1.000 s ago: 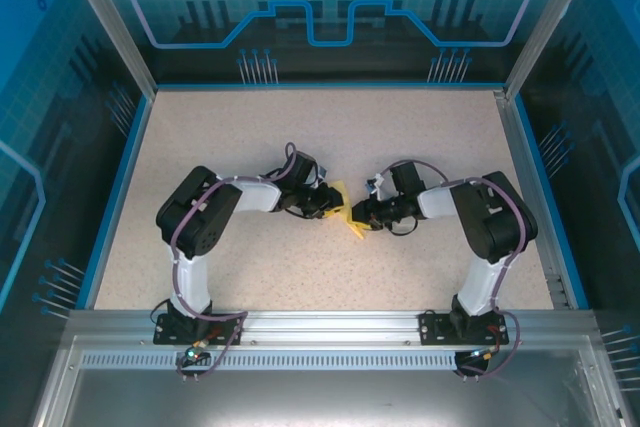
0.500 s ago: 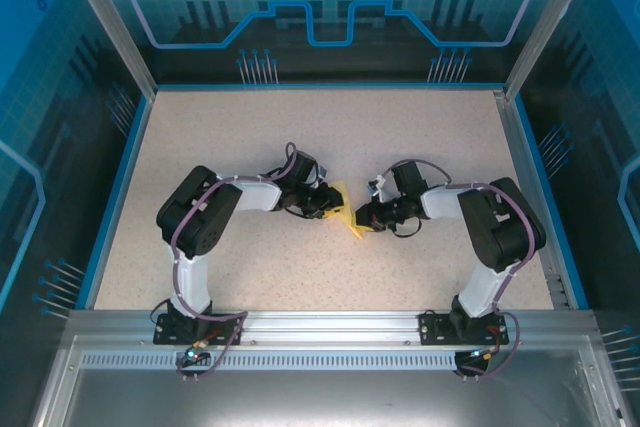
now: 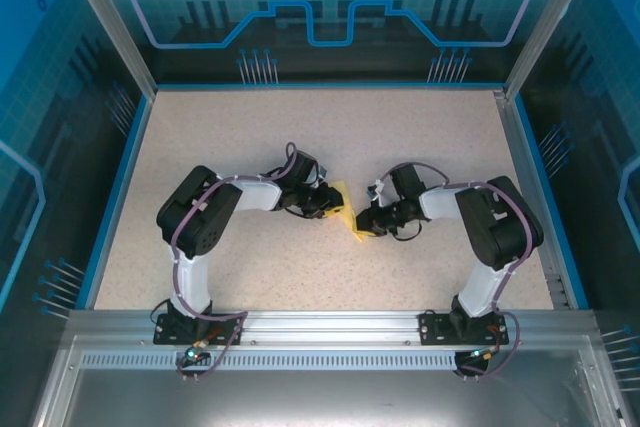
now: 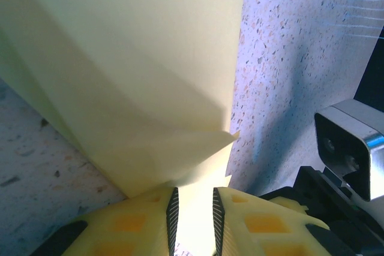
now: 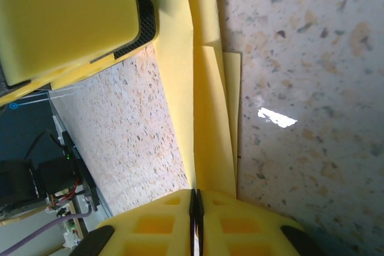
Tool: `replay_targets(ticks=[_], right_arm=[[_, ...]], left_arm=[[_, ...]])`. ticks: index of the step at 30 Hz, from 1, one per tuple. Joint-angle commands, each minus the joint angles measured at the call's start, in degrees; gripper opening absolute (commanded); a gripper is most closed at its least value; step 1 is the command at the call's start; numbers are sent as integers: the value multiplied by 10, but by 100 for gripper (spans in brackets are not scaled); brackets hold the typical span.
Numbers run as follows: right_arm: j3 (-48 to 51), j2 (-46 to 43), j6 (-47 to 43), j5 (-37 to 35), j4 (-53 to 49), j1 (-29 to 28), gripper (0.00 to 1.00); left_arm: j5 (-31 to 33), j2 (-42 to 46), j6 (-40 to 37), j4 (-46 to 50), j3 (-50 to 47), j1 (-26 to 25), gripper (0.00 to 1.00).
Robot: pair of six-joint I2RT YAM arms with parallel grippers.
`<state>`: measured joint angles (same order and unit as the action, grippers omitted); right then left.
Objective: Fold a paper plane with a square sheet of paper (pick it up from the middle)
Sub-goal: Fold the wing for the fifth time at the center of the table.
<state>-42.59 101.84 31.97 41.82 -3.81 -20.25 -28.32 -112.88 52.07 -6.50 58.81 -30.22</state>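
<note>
Between left tool (image 4: pixel 192 209) and right tool (image 5: pixel 195 201): folded paper (image 4: pixel 138 58), pinched.

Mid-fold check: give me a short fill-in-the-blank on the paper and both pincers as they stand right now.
1. The folded paper is pale ____ in colour.
2. The right pincer is ____ on the paper, its fingers almost touching.
3. The left pincer holds the paper ____ its two fingers.

Missing words: yellow; shut; between.
</note>
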Motion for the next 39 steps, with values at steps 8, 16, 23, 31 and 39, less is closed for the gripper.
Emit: replay_targets(ticks=[8,16,23,31,39], right_arm=[[28,-2,-8,-15,-31,-11,16],[3,-158,-18,-102,-92,-6,24],[-66,-94,-26,-89,-101,-46,11],[-144,10,-40,-74,-114,-77,4],[-140,38,-57,-121,-140,-80,2]], left_arm=[[32,-23,-9,53,-3,-1,27],[31,-23,-15,61,-1,0,27],[31,-26,-17,66,3,-1,27],[39,-27,-11,75,2,-1,25],[47,-26,-7,89,11,0,23]])
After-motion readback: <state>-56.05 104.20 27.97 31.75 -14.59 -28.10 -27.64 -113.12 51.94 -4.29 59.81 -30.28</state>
